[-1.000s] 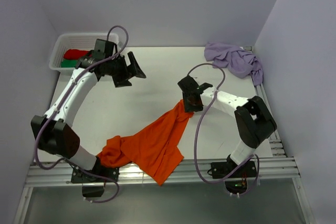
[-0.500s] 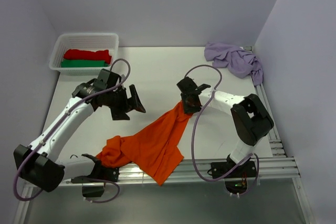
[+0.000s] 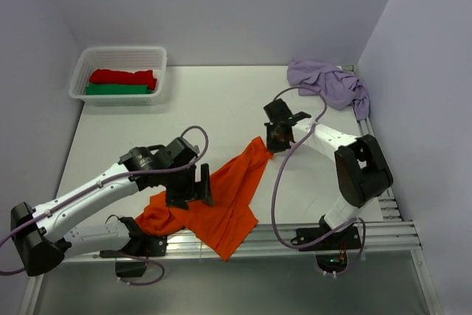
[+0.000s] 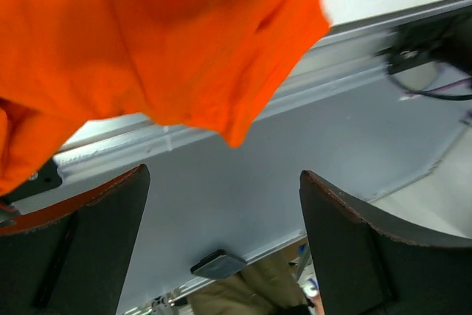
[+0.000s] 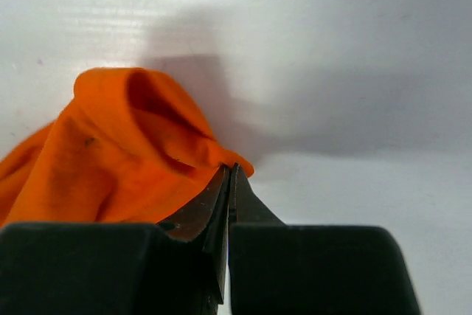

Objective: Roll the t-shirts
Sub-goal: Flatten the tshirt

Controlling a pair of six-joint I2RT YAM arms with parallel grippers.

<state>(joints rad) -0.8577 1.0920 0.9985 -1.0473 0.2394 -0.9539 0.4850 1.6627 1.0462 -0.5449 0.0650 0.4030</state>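
Nearest to me, the orange t-shirt [image 3: 221, 201] is lying crumpled at the near edge of the table [image 3: 214, 108], and its near corner is hanging over the metal rail [image 3: 295, 235]. My left gripper [image 3: 198, 186] is now hovering just above the left part of this shirt. A second ago it was far away at the basket [image 3: 118, 51], so it has come down and near. Its jaws are standing wide apart and holding nothing; in the left wrist view the grey floor beyond the rail is showing between them. A little farther, my right gripper [image 3: 277, 136] has just closed. Its jaws are pressing together on the far corner of the orange t-shirt, and this corner is lifting into a small peak. I am judging that the shirt is being prepared for spreading flat, so the rolling is not yet beginning. At the far right corner the lilac t-shirt [image 3: 328, 82] is waiting in a heap, untouched.
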